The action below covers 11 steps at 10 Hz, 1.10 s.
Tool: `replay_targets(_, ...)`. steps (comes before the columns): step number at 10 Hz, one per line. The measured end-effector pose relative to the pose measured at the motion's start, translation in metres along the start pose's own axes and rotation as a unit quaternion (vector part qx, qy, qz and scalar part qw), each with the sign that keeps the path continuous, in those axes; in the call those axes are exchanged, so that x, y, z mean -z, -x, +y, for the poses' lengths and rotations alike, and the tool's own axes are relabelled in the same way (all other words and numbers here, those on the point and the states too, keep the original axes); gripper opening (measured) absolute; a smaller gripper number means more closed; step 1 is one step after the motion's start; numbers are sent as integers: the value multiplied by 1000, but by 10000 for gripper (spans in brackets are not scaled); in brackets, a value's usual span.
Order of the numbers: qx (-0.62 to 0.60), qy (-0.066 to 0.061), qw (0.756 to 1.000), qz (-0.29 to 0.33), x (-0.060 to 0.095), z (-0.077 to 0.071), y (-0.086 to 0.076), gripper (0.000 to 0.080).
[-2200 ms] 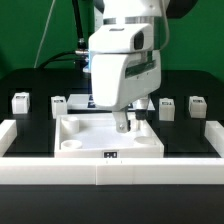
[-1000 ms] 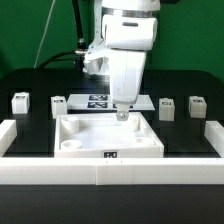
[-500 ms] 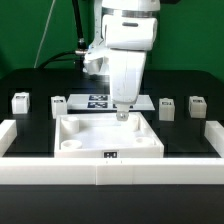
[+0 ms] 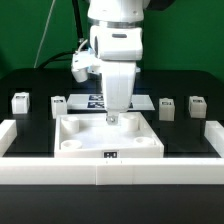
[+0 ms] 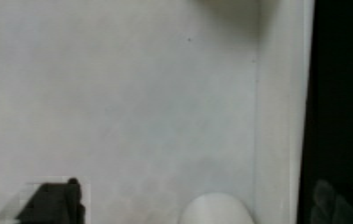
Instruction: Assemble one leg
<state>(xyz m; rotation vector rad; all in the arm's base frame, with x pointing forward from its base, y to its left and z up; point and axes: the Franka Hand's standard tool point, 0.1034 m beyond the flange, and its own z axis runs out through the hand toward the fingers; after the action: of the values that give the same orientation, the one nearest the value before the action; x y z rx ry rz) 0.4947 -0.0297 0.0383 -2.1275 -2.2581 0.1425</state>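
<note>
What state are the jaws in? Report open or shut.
Open: in the wrist view the fingers stand far apart, only bare tray between.

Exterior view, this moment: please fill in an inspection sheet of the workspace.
Surface: black table, with a white rail along the front.
Job's things: white tray; four legs standing on the table, two on either side of the tray.
Clutter: marker board behind the tray.
Grippers: gripper low over the tray; open or shut cannot be told.
Cables: black cable behind the arm.
Surroundings: green backdrop.
</note>
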Motion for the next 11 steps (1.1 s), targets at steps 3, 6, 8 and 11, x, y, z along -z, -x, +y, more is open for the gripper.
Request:
replay_targets(3, -4, -6, 1000, 4, -12, -14, 1, 649)
replay_targets(6, -10, -17, 1000, 8, -25, -25, 4, 649)
replay_targets(8, -12, -21, 1000, 10, -32, -26, 5, 649)
replay_targets(11, -13, -20, 1000, 10, -31, -23, 5, 536)
